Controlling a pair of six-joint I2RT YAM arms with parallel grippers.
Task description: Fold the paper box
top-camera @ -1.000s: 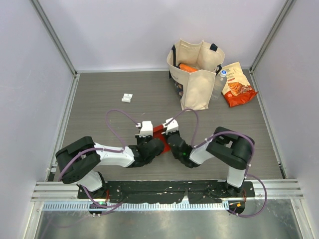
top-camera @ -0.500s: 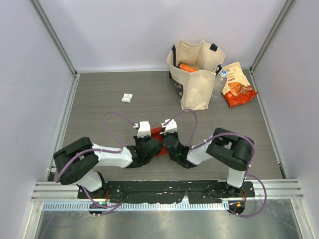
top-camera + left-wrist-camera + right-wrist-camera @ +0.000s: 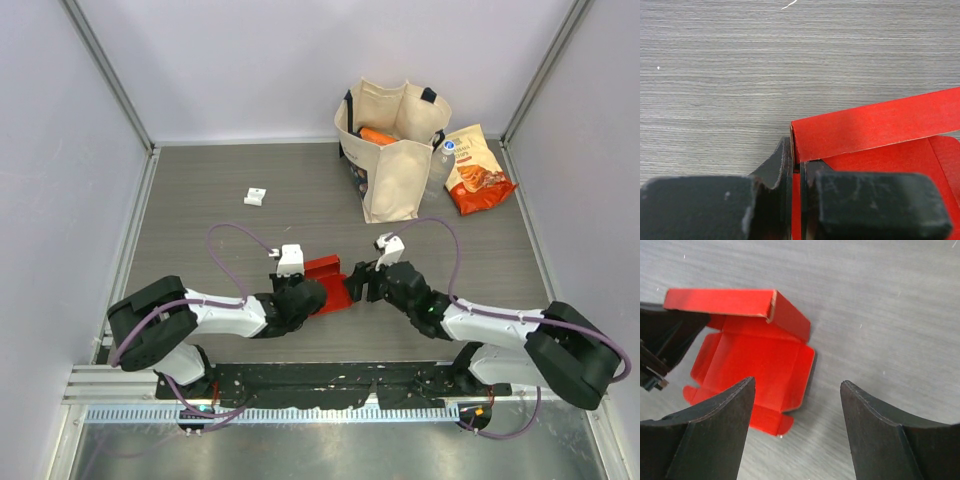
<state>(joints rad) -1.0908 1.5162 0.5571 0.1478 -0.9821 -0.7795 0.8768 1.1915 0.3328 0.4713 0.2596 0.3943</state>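
The paper box (image 3: 328,283) lies half-folded on the tabletop (image 3: 200,200) between the two arms, one long wall upright and the other panels flat. The left fingers (image 3: 780,165) are clamped on that wall's end. The right fingers (image 3: 720,410) are spread wide just beside the box, holding nothing.
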